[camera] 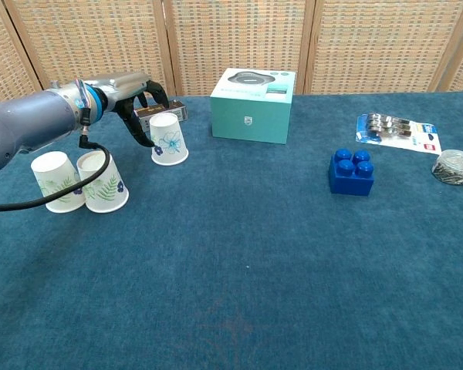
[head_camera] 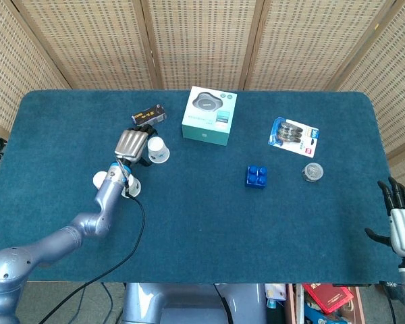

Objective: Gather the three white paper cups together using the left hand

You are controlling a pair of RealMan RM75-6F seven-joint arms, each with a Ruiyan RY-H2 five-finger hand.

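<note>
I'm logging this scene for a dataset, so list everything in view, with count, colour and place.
paper cups: three, white with leaf or flower prints; two touching at table's left, one apart, further back.
small box: one, dark, behind the lone cup.
boxed product: one, teal and white, back centre.
toy brick: one, blue, right of centre.
blister pack: one, blue-edged, back right.
round container: one, clear, far right.
table: one, blue cloth.
screen: wicker, behind.
left hand: silver and black, by the lone cup.
right hand: silver and black, fingers spread, off the table's right corner.
</note>
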